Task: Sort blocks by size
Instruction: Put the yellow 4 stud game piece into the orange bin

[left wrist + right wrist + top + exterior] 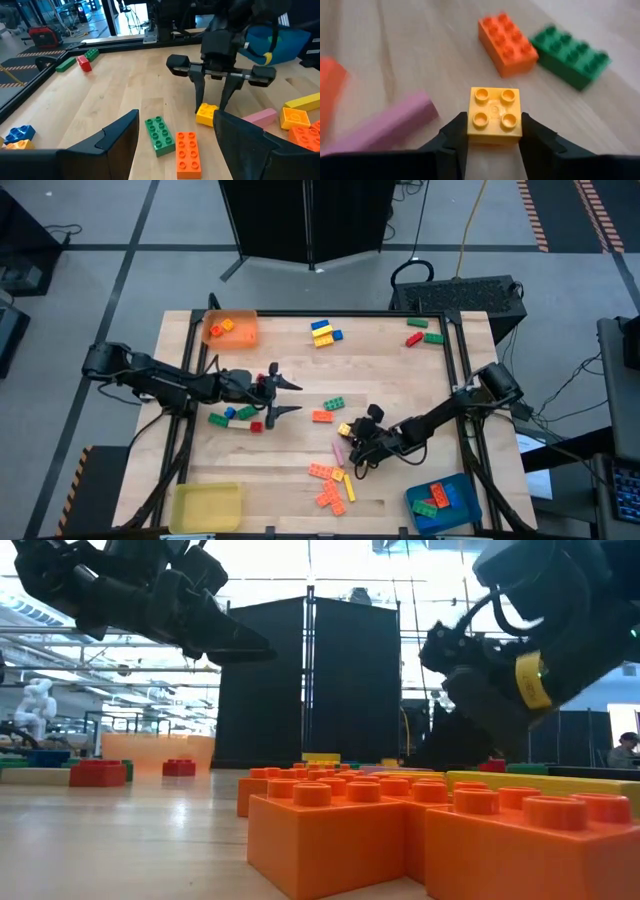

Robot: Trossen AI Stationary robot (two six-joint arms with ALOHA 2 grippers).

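Spanning pale wood-grain table (280,480), dark left gripper (285,397) hanging mid-table with fingers spread and empty, dark right gripper (495,137) pinching glossy yellow four-stud square block (495,112) between its fingertips, near pink bar (385,125)

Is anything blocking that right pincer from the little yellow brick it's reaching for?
No. The right pincer already has its fingers on both sides of the yellow brick, nothing between. The pink bar lies beside it, apart.
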